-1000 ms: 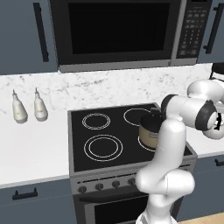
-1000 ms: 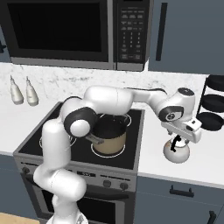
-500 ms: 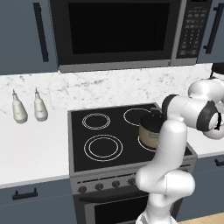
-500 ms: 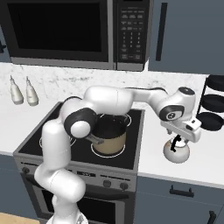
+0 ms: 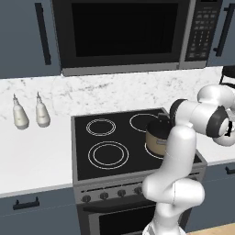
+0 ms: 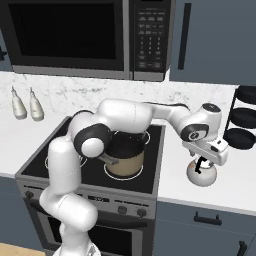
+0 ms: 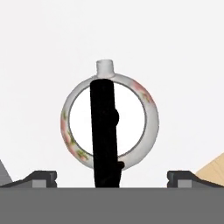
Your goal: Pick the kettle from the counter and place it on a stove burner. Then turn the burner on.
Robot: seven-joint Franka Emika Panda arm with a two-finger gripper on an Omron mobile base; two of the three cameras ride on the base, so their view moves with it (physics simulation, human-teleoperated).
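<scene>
on the counter to the right of the cooktop, kettle standing upright, directly under the gripper. seen from the hand view: kettle centred, black arched handle running down the middle, short spout pointing to the top of that view. finger tips spread wide to either side of the handle, nothing between them yet; hand open, not touching the kettle as far as can be judged.

step in hand, judged: descent onto the handle for the pick. task at an early stage, kettle not lifted, burner not lit.

recommended for a sound grasp:
- keep the handle midway between the two tips; present alignment looks good, handle crossing the closing line squarely.
- lower straight down, without roll, until the tips bracket the top of the arch, then close.
- grip at the crown of the arch, above the lid knob, so the body hangs level and does not swing.
- lift clear of the counter before any sideways travel.

noted on the cooktop: tan pot with dark lid occupying the near right burner. large stove burner at front left free; carry path to pass over or around the pot, with height to spare.

control knobs along the stove front, for the later step.
</scene>
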